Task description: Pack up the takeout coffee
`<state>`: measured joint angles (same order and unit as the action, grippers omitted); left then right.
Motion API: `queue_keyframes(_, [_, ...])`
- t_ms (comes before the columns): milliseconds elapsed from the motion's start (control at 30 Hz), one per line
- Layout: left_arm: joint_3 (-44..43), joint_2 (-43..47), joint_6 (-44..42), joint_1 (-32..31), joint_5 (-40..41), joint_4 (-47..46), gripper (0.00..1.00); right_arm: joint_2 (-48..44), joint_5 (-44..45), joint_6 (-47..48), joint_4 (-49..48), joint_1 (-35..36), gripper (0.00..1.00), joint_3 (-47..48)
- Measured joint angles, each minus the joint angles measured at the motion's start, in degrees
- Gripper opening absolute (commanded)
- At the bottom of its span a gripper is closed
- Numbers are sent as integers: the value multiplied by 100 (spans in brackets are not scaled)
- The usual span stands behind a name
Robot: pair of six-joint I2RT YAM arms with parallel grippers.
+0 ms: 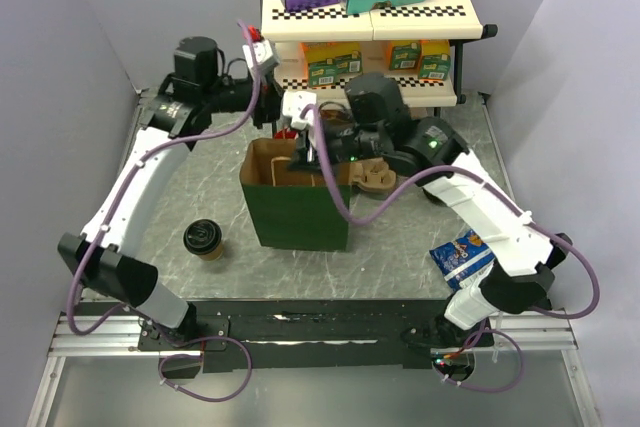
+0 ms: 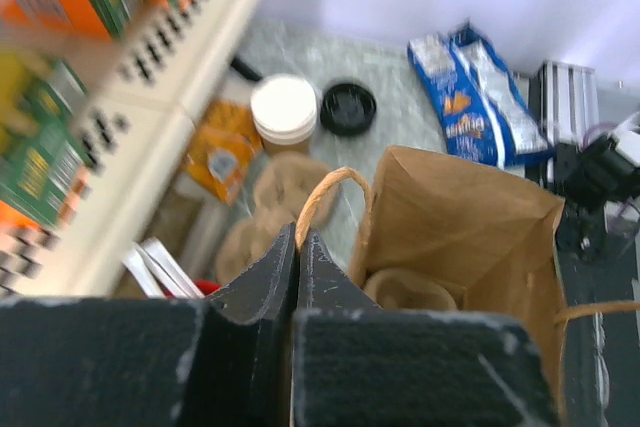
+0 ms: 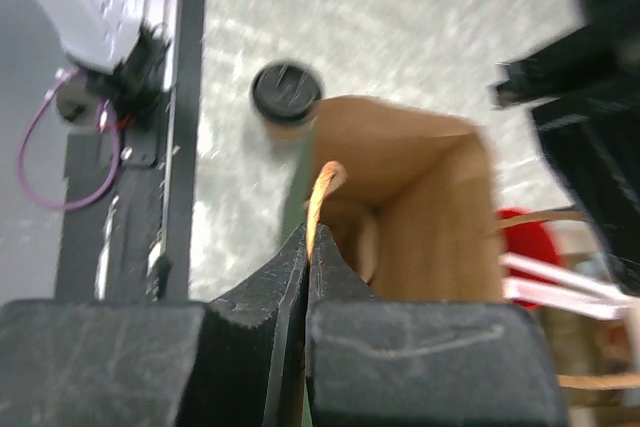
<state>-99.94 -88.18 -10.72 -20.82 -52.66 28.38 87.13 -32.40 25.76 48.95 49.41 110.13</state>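
Takeout coffee (image 1: 203,239) stands upright, lid up, on the bench (image 1: 390,257) just left of the paper bag (image 1: 297,209), not touching it. Above the bag mouth, left hand (image 2: 297,234) and right hand (image 3: 307,234) are each clamped shut on a bag handle (image 2: 325,192). Cup lies on the left arm's side, so that arm is probably the one to pick it.

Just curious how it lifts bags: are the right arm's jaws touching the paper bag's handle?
Touching. The right wrist view shows the right gripper shut on the bag handle.
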Motion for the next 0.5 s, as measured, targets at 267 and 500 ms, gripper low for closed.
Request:
queue_keyframes(267, [-1185, 310, 118, 0, 24, -114, 1, 0, 157, -2, 9, 0, 0, 1373])
queue_keyframes(500, [-1932, 260, 153, 0, 96, -160, 1, 9, 243, -33, -96, 0, 0, 2273])
